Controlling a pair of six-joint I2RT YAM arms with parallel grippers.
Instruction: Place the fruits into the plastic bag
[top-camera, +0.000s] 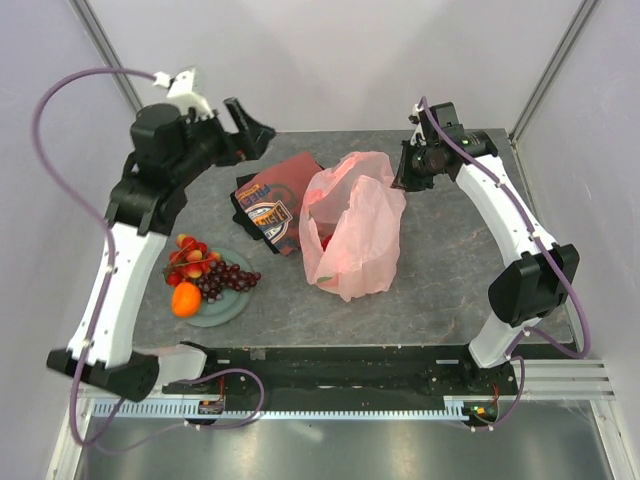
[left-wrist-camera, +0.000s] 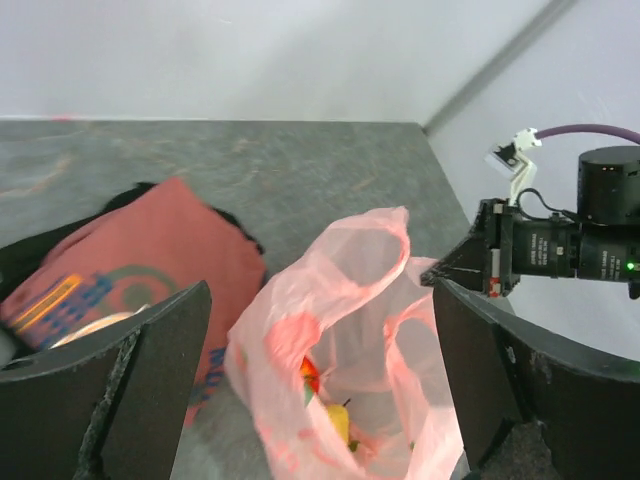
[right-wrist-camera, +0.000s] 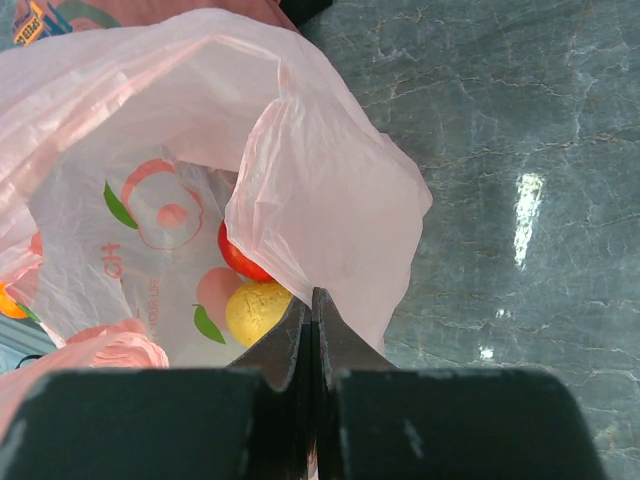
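At the middle of the grey stone-patterned tabletop (top-camera: 440, 280) lay the thin, translucent pink plastic bag (top-camera: 350, 230), crumpled, with its mouth gaping open. The right claw (top-camera: 405, 178) sat at the bag's far right edge. In the right wrist view its two dark fingers were pressed together, with the rim of the plastic bag pinched between the tips. Through the opening, that view showed a round red toy apple (right-wrist-camera: 238, 258) and a yellow lemon-like fruit (right-wrist-camera: 255, 312) lying side by side on the bag's floor, touching each other.

The left claw (top-camera: 255, 125) hung above the far left part of the tabletop, clear of everything. Its fingers stood wide apart with nothing between them, and its camera looked down into the bag's mouth.

Just left of the bag, and touching it, lay a folded red printed cloth (top-camera: 275, 205). Nearer the arm bases on the left sat a round pale green plate (top-camera: 228, 305). It carried a small orange toy fruit (top-camera: 186, 299), a bunch of dark purple grapes (top-camera: 225, 278) and a cluster of small red strawberry-like pieces (top-camera: 190, 255), all outside the bag and well apart from it.
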